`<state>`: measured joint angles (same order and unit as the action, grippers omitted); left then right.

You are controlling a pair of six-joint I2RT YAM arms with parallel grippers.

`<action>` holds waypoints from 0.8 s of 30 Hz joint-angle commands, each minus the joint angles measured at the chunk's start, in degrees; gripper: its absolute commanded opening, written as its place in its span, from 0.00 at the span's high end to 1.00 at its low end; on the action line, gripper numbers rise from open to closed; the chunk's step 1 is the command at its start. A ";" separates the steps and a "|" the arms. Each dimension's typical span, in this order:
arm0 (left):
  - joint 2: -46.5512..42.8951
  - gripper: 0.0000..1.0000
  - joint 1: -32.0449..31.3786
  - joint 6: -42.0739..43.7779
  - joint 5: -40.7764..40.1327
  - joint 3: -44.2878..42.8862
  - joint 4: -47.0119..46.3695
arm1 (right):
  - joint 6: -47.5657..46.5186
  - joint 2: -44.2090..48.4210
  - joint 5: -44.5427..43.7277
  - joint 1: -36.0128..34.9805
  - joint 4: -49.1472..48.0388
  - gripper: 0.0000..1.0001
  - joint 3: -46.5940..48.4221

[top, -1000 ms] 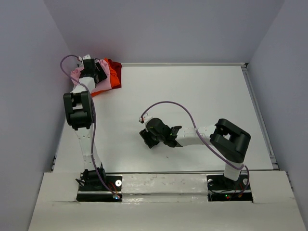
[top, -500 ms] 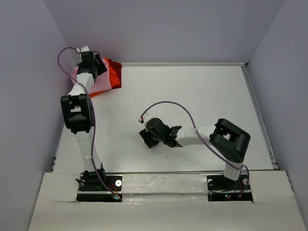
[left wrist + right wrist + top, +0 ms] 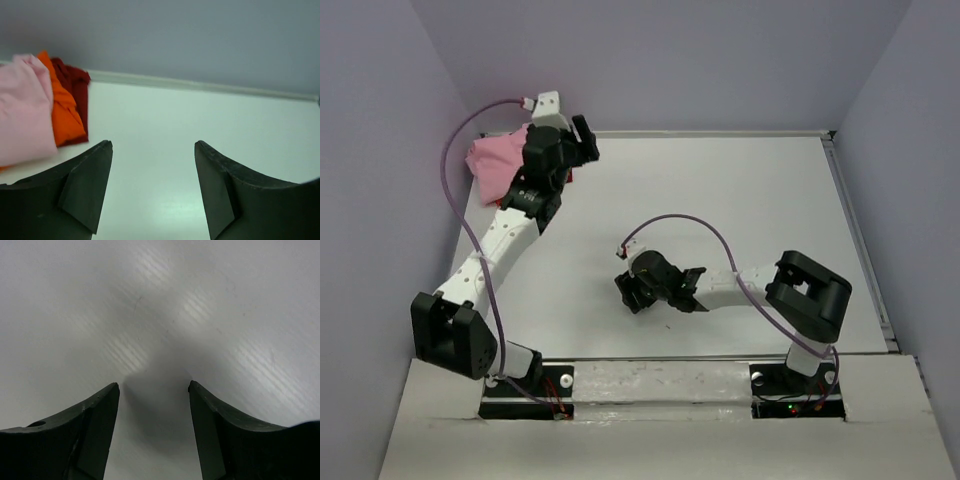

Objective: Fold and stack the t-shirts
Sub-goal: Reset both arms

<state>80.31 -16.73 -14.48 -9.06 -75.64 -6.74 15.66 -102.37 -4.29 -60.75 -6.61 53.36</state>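
The t-shirts lie in a pile at the table's far left corner. The light pink t-shirt is on top. The orange-red t-shirt shows beside it in the left wrist view, with a darker red fold at its edge; in the top view my left arm hides it. My left gripper hangs open and empty just right of the pile, over bare table. My right gripper is open and empty, low over the white table near its middle.
Grey walls close in the table on the left, back and right. A raised strip runs along the table's back edge. A purple cable loops out from the left arm, and another cable arcs over the right arm.
My left gripper has swung off the t-shirt pile to its right, still open and empty, and the left arm's elbow has risen. The right arm has barely moved.
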 commanded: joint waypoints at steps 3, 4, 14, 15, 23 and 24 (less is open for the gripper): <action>-5.16 0.24 -9.79 2.70 -5.61 11.29 1.99 | 4.90 12.17 -8.35 -1.13 5.12 0.31 -3.70; -7.34 0.24 -13.03 2.70 -7.10 12.78 3.21 | 5.17 14.28 -10.36 -0.51 5.29 0.29 -4.23; -23.96 0.24 -17.46 0.95 -8.16 27.20 6.04 | 4.82 34.16 -14.77 23.21 12.93 0.27 -5.11; -24.76 0.24 -17.72 0.25 -7.91 27.56 5.95 | 4.73 34.69 -16.26 24.09 13.46 0.27 -5.46; -24.95 0.24 -18.25 2.86 -3.50 25.20 6.46 | 5.79 34.60 -16.45 27.35 20.14 0.23 -1.70; -23.72 0.24 -18.25 4.36 -4.81 23.10 8.92 | 5.18 35.04 -16.10 27.35 20.67 0.23 -0.81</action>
<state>54.02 -34.83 -15.40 -13.74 -46.85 0.12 20.88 -68.18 -20.34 -34.09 10.02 48.05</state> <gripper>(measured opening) 0.760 0.767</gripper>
